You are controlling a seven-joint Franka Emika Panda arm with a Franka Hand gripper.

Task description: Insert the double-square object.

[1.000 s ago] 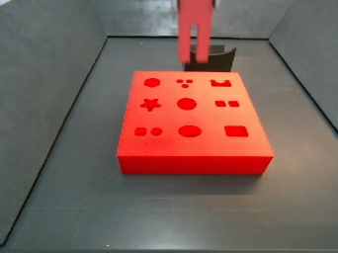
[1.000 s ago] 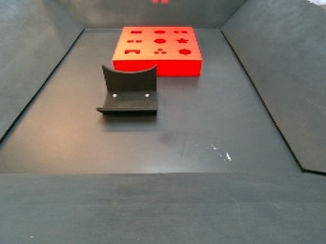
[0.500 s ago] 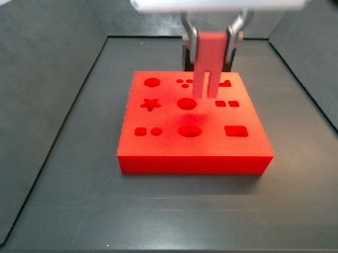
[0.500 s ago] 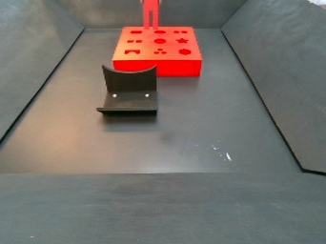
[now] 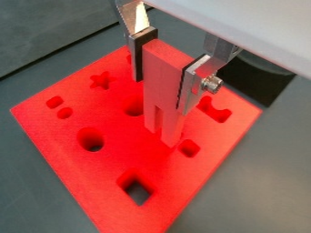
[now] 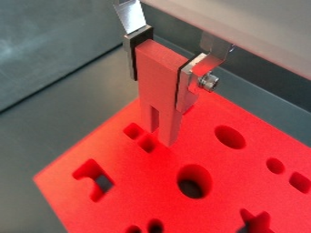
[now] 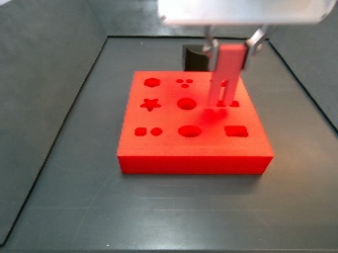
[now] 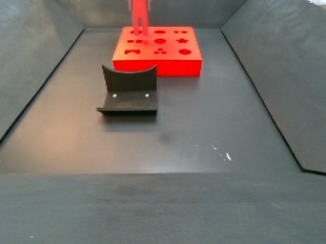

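Observation:
My gripper [image 5: 165, 56] is shut on the double-square object [image 5: 162, 98], a slim red peg held upright with its two square prongs pointing down. It also shows in the second wrist view [image 6: 161, 91]. In a side view the peg [image 7: 226, 74] hangs just above the big red board [image 7: 195, 119], its prongs over the pair of small square holes [image 7: 227, 102] on the board's right side. In a wrist view the prong tips hover just above the board near a small square hole [image 6: 145, 141]. In a side view [image 8: 137, 14] only the peg shows, over the board's far left.
The board has several shaped holes: star [image 7: 150, 103], circles, ovals, rectangles. The dark fixture [image 8: 129, 91] stands on the floor in front of the board and shows behind the board in a side view [image 7: 201, 54]. Dark walls enclose the floor.
The gripper with the peg has moved right across the board and lower, from over the middle holes to over the pair of square holes.

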